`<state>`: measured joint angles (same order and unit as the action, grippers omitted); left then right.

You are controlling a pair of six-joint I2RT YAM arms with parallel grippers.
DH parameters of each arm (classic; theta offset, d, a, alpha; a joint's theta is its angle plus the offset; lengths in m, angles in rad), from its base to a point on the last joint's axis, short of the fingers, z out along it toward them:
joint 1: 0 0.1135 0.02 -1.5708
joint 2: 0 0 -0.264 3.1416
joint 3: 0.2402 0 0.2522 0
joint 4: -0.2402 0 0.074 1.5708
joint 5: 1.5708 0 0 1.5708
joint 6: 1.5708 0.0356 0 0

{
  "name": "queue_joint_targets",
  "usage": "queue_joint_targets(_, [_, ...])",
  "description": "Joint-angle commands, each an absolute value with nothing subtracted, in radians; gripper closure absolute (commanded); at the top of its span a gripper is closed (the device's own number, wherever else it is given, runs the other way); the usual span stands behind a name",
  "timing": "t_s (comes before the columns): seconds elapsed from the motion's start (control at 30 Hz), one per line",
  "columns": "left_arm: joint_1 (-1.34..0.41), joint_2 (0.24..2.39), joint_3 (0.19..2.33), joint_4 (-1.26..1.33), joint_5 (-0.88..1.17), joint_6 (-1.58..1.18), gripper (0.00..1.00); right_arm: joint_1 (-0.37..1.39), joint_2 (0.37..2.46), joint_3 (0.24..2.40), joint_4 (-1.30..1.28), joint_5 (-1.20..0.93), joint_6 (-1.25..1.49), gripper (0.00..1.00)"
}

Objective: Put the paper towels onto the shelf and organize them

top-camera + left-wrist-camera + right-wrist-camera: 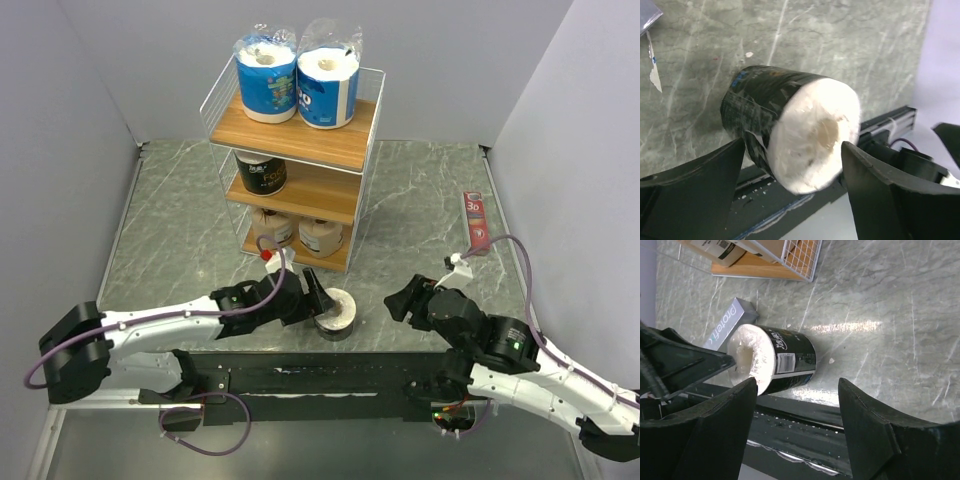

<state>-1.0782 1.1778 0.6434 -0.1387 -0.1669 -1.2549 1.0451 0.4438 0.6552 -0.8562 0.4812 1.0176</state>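
- Well, my left pincer [792,145] gaped wide, gripping nothing.
- Black-wrapped paper towel roll [760,100] stood upright on the table just ahead, at the mouth of my jaws.
- Right pincer [400,300], likewise open and empty, sat farther off.
- Shelf [372,110] lay beyond the roll.

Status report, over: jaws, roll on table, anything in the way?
Left gripper jaws straddle black roll, grip unclear. Right gripper jaws open, empty. Silver bar beside roll.
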Motion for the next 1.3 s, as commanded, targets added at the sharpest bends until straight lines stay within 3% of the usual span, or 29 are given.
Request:
queue_joint_targets(0.0, [-1.095, 1.229, 0.693, -0.147, -0.218, -1.289, 0.19, 1.051, 0.39, 0.643, -0.885, 0.526, 1.025, 0.27])
queue_joint_targets(0.57, [-1.101, 1.296, 0.732, -0.173, -0.232, -1.269, 0.4, 1.049, 0.331, 0.643, -0.933, 0.557, 1.029, 0.27])
queue_joint_targets(0.87, [-1.109, 1.154, 0.756, -0.256, -0.271, -1.258, 0.53, 1.049, 0.304, 0.638, -0.951, 0.571, 1.032, 0.27])
queue_joint_targets(1.27, [-1.085, 0.98, 0.992, -0.554, -0.474, -1.157, 0.53, 1.052, 0.288, 0.632, -0.965, 0.568, 1.039, 0.26])
